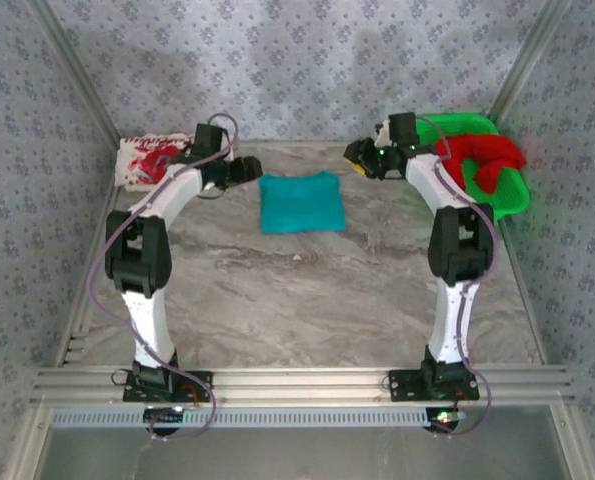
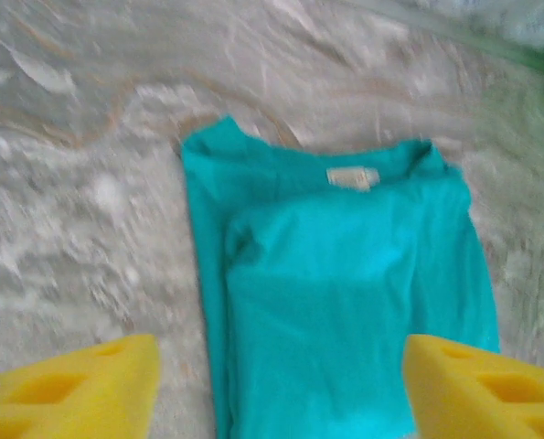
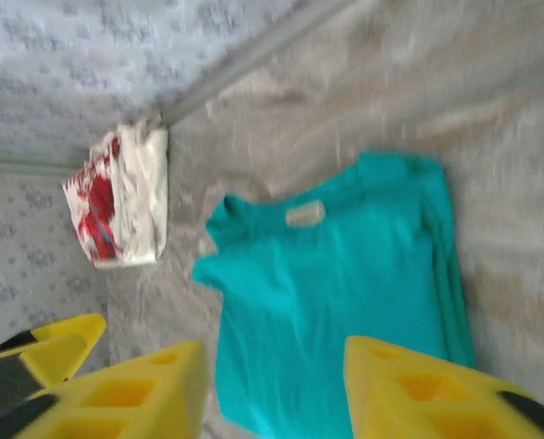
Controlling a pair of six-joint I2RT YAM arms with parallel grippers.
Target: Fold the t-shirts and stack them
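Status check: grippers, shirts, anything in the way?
Left gripper, right gripper: jaws open, empty. Teal t-shirt folded mid-table, white t-shirt far left, unstacked; red t-shirt bunched in green basket. Nothing in the way.

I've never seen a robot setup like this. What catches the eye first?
A neatly folded teal t-shirt lies in the middle, toward the back. A red t-shirt is heaped in a green basket at the far right, and a folded white t-shirt with red print sits far left.

Marbled tabletop [image 1: 307, 300], folded teal t-shirt [image 1: 299, 202] toward far edge, white t-shirt [image 1: 149, 160] at far left corner, green basket [image 1: 462, 121] at far right corner
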